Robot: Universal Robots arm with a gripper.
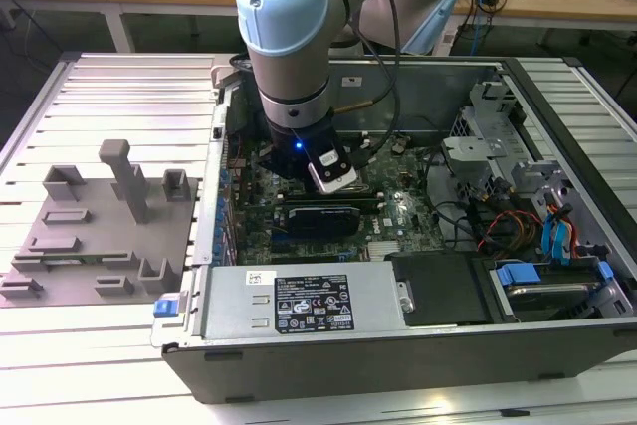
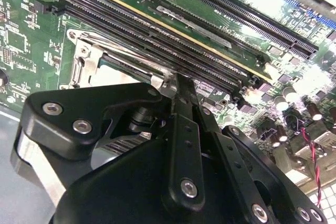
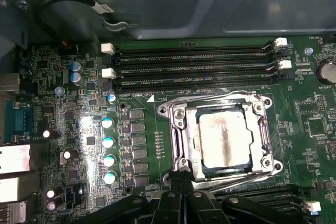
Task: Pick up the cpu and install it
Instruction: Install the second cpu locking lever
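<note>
The cpu (image 3: 223, 137), a flat square chip with a silvery-grey top, lies in the motherboard socket with the metal socket frame (image 3: 176, 129) around it. My gripper (image 3: 178, 181) is at the socket's edge, black fingers drawn together with nothing visible between them. In the second wrist view the gripper (image 2: 178, 81) has its tips right at the rim of the socket frame (image 2: 86, 59); I cannot tell whether they touch it. In the exterior view the arm (image 1: 289, 37) reaches straight down into the open computer case (image 1: 398, 365) over the motherboard.
Black memory slots (image 3: 194, 64) run beside the socket, with a row of capacitors (image 3: 107, 150) on its other side. The case wall (image 3: 210, 3) and a black cable (image 3: 63, 1) lie past the slots. A grey fixture plate (image 1: 90, 236) sits at the exterior view's left, drive bays (image 1: 557, 236) at its right.
</note>
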